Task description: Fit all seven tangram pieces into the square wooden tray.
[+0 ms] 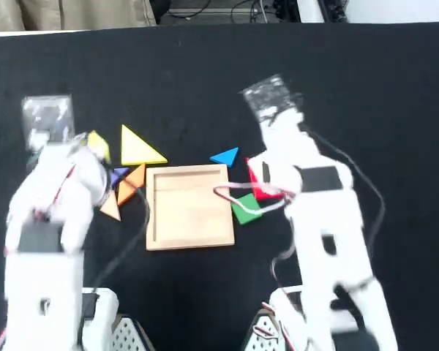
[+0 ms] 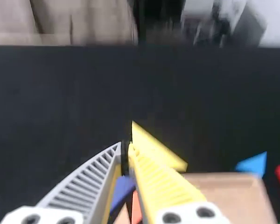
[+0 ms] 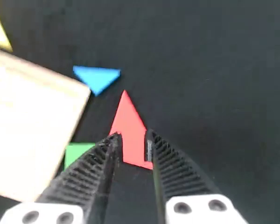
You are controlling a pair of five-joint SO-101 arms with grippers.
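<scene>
Square wooden tray of pale wood sits bare between the two arms, so I judge that no piece is fitted yet. The right gripper hangs over the flat red triangle. Its black fingers stand a narrow gap apart over the triangle's broad end, a stance that suits a pinch across the piece, though I cannot tell whether the pads touch it. Beyond its tip lies a flat blue triangle. Beside one finger a flat green piece lies against the tray's edge, so the carry should be short. The left gripper has its grey and yellow fingers closed tip to tip, holding nothing that I can see. A large flat yellow triangle lies just ahead of it, likely its next target.
</scene>
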